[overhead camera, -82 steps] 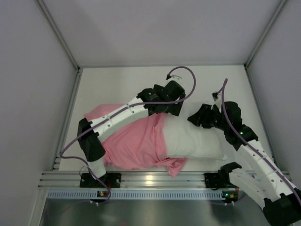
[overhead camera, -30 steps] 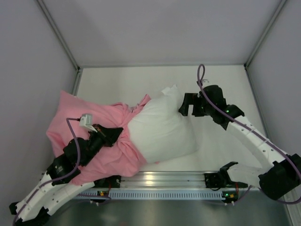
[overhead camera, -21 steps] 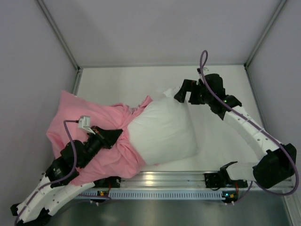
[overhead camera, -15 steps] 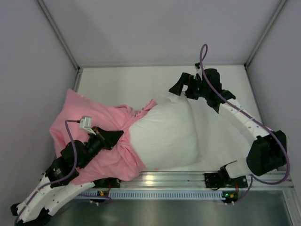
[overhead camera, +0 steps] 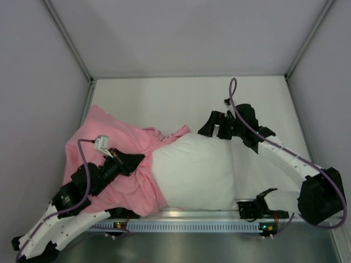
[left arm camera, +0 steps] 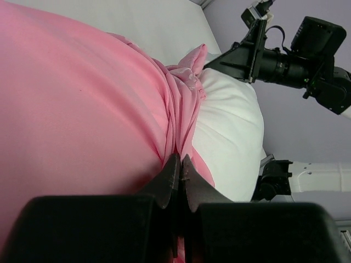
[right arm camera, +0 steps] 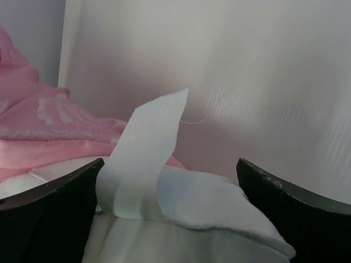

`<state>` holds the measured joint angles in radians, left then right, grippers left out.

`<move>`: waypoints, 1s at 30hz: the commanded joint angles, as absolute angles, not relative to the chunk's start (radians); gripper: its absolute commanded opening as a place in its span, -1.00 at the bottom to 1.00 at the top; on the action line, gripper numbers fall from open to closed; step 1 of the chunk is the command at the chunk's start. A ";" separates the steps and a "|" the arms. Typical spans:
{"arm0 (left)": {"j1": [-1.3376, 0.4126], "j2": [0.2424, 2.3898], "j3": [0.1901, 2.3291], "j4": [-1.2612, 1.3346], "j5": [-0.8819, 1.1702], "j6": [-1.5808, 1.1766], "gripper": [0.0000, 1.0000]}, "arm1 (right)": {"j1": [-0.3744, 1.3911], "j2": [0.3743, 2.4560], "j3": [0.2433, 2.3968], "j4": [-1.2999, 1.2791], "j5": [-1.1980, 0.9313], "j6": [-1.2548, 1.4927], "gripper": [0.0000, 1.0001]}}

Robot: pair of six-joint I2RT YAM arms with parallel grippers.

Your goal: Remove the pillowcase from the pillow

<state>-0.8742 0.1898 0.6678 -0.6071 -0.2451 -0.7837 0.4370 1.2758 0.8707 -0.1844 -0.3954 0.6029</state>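
Note:
The white pillow (overhead camera: 197,170) lies across the near middle of the table, and its left end is still inside the pink pillowcase (overhead camera: 109,148). My left gripper (overhead camera: 137,159) is shut on a bunched fold of the pillowcase (left arm camera: 82,109) right beside the pillow (left arm camera: 230,126). My right gripper (overhead camera: 211,127) stands open at the pillow's far corner. In the right wrist view that corner (right arm camera: 214,205) and its small upright tag (right arm camera: 145,159) sit between the spread fingers (right arm camera: 49,219) of the right gripper (right arm camera: 170,164), and neither finger touches them.
A metal rail (overhead camera: 175,211) runs along the near edge, just below the pillow. Grey walls enclose the table on the left (overhead camera: 38,109), back and right. Bare white tabletop (overhead camera: 164,98) shows behind the pillow.
The pillow has slid toward the near edge and lies flatter. My right gripper swung to the back, then came down at the pillow's far corner. The left arm has swung toward the near left.

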 commanded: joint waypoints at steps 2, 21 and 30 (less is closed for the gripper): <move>-0.876 0.186 0.687 -0.653 -0.262 -0.773 -1.00 | 0.500 1.163 0.786 -0.158 -0.434 0.597 0.74; -0.877 0.656 0.969 -0.652 -0.268 -0.597 0.69 | 0.549 1.276 1.214 -0.092 -0.219 0.595 -1.00; -0.876 0.839 1.175 -0.672 -0.451 -0.520 0.92 | 0.545 1.284 1.350 -0.045 -0.279 0.520 -1.00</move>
<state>-0.8734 0.7784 1.1172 -0.6479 -0.3626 -0.5690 0.5201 1.3083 1.2568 -0.1944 -0.2123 0.5419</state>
